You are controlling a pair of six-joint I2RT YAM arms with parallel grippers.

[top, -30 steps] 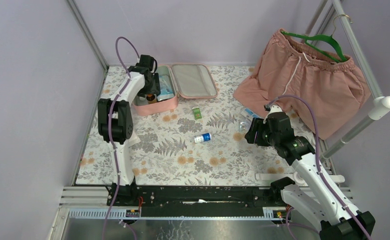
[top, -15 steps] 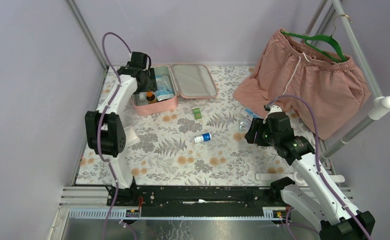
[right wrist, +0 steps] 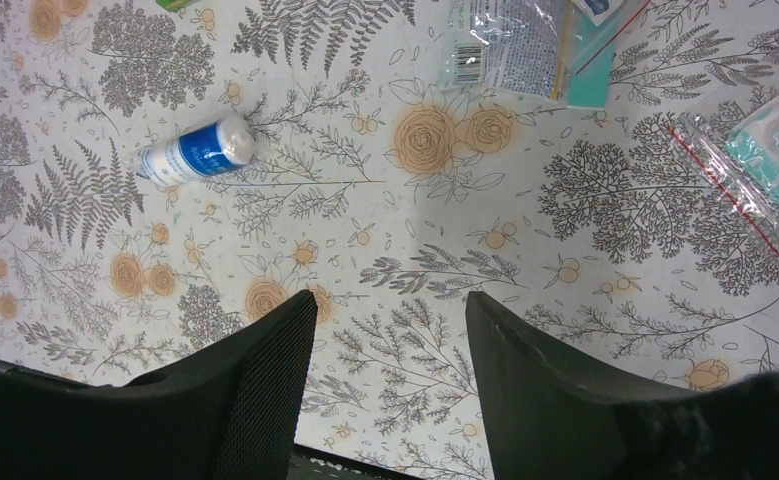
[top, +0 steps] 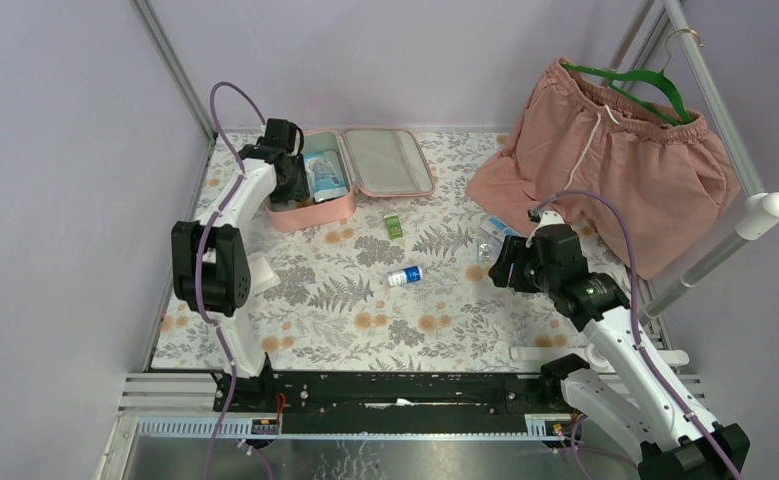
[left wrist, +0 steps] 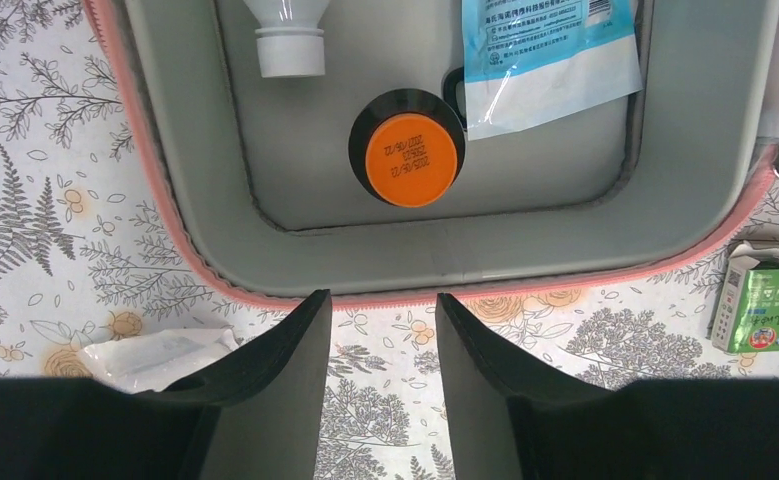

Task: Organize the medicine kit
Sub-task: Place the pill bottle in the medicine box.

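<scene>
Left pincer (left wrist: 381,300) empty above the medicine kit (left wrist: 205,190)

Your left pincer stands partly open, holding nothing, just over the near rim of the kit, which lies open at the far left of the desk (top: 365,320). Your right pincer (right wrist: 390,310), jaws apart and also empty, is the nearer one to the small blue bottle (right wrist: 193,152), which lies on its side ahead and to its left.
</scene>
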